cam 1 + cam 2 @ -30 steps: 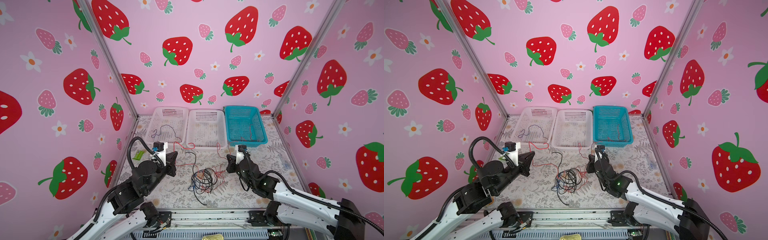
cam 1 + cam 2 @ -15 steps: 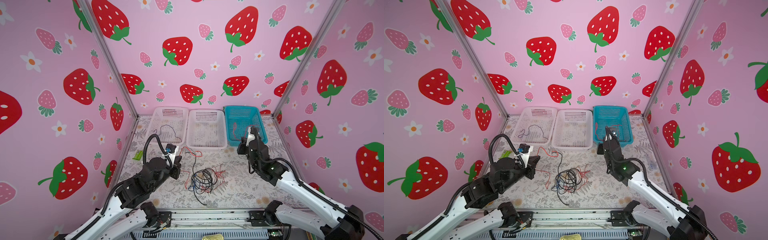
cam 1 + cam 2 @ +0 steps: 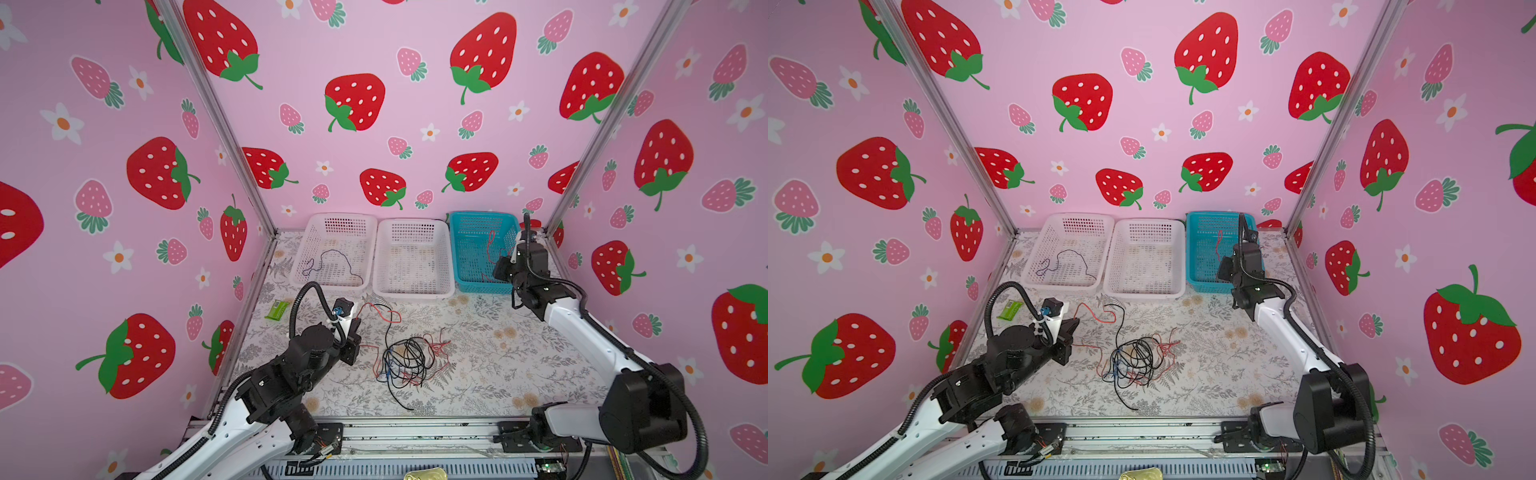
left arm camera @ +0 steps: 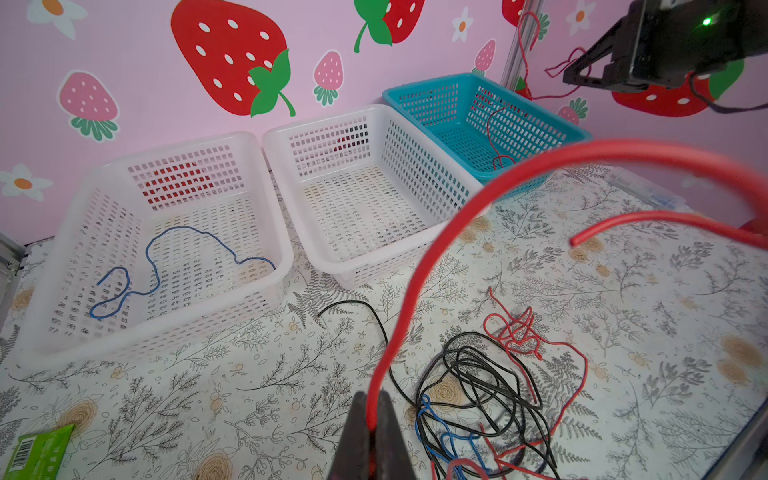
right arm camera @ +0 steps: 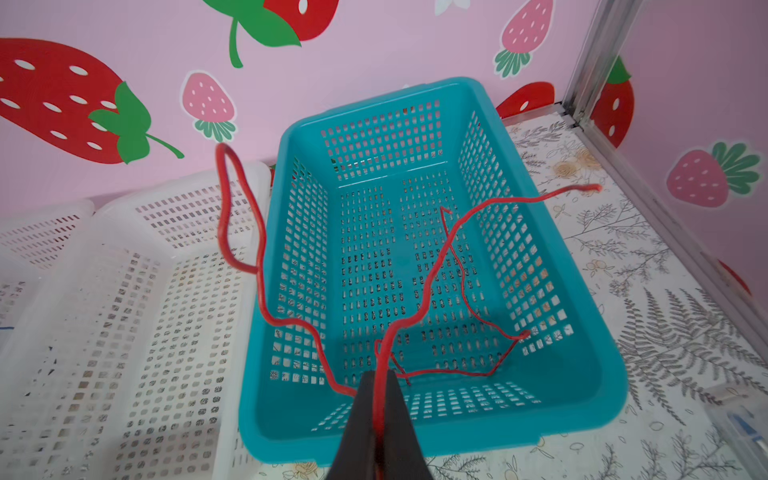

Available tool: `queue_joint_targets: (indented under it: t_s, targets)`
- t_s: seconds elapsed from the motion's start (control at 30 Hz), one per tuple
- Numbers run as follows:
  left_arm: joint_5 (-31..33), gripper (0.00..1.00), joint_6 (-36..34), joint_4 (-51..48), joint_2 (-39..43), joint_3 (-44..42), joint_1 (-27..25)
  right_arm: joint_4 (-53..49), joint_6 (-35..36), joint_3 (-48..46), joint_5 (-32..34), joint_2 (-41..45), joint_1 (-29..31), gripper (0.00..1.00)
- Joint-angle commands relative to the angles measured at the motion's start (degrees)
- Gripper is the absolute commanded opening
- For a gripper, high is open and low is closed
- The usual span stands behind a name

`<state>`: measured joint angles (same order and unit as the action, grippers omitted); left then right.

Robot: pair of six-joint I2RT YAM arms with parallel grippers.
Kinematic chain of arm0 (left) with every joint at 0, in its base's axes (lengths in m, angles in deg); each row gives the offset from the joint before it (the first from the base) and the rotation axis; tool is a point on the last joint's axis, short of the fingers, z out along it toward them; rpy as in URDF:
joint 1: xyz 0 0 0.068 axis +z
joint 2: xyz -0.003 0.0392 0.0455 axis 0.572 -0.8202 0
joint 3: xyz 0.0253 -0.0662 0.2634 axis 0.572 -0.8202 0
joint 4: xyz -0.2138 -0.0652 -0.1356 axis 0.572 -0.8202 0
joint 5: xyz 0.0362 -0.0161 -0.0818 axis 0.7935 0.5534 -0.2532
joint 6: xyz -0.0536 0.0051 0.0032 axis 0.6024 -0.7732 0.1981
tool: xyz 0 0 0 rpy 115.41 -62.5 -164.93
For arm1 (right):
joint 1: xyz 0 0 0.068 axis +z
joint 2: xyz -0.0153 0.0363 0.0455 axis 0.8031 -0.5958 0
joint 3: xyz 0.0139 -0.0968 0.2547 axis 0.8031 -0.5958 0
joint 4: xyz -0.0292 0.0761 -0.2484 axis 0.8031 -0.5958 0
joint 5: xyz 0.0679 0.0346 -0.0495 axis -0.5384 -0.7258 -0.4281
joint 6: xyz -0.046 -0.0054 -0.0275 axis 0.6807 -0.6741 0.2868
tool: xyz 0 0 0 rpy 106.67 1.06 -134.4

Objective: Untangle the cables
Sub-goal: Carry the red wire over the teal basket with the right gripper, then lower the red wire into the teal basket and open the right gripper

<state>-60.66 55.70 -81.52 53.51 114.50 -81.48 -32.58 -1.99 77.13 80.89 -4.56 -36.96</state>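
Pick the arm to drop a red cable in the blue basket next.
Right, likely: right fingers pinch a red cable over the blue basket; left fingers sit by the tangle.

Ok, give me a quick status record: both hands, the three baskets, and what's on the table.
left hand: shut on looped red cable
right hand: shut on separate red cable, hanging over teal basket
teal basket floor: one thin red cable
left white basket: one blue cable
middle white basket: no cable visible
table: tangle of black, red and blue cables
also on table: green packet, left edge
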Motion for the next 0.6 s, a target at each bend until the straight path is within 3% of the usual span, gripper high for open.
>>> queue_joint_targets:
  t_s: [0.0,0.13,0.37,0.57]
  targets:
    - [0.5,0.0,0.0,2.7,0.5,-0.6,0.2,2.0,-2.0,2.2,-6.1,-3.4,-1.9,0.0]
    - [0.6,0.0,0.0,2.9,0.9,-0.9,0.1,0.7,-2.5,4.7,-7.3,-7.3,-2.0,0.05]
    - [0.9,0.0,-0.2,3.5,1.7,-1.5,0.2,0.6,-2.3,6.0,-10.4,-5.9,-2.1,0.39]
    - [0.7,0.0,-0.5,3.3,-0.2,0.1,0.2,-2.1,-1.4,5.7,-10.4,-0.1,-1.8,0.51]
